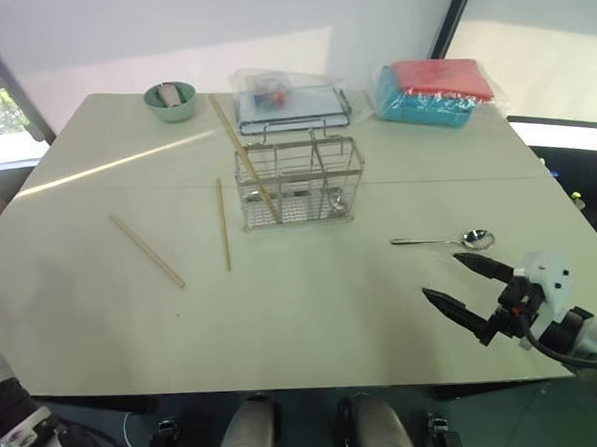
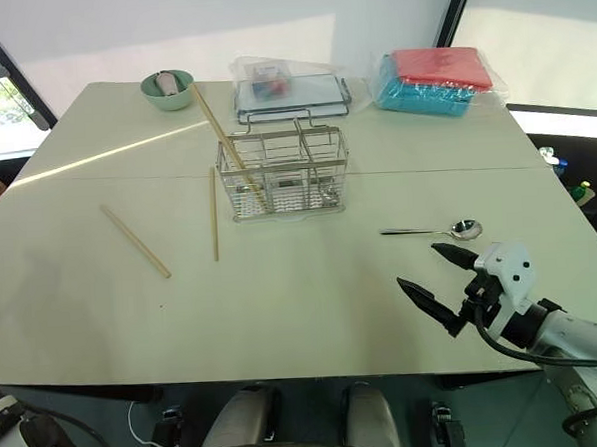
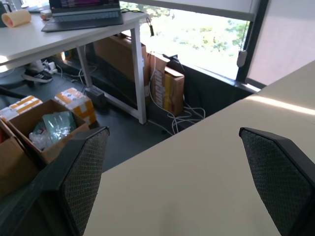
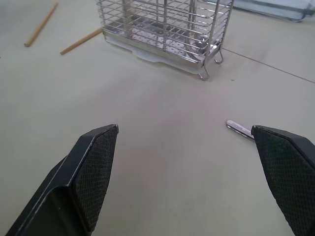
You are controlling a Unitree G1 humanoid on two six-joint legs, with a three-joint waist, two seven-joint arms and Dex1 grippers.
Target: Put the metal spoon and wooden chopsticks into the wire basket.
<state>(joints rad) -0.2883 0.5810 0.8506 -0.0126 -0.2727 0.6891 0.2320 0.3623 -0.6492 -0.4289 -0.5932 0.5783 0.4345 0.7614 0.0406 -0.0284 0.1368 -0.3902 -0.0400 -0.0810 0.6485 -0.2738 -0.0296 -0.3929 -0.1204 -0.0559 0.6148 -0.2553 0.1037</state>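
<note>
A broad cream rectangular table (image 1: 314,323) carries everything. Near its far middle stands the rectangular silver wire basket (image 1: 299,181), with one long light-tan wooden chopstick (image 1: 243,153) leaning in its left compartment and sticking out far-left. Two more wooden chopsticks (image 1: 147,250) lie flat on the table left of the basket, apart from each other. The small shiny metal spoon (image 1: 446,241) lies right of the basket, bowl to the right. The right gripper (image 1: 459,279) hovers just near of the spoon, jaws wide and empty. The left gripper (image 3: 172,172) hangs over the table's left edge, jaws wide and empty.
</note>
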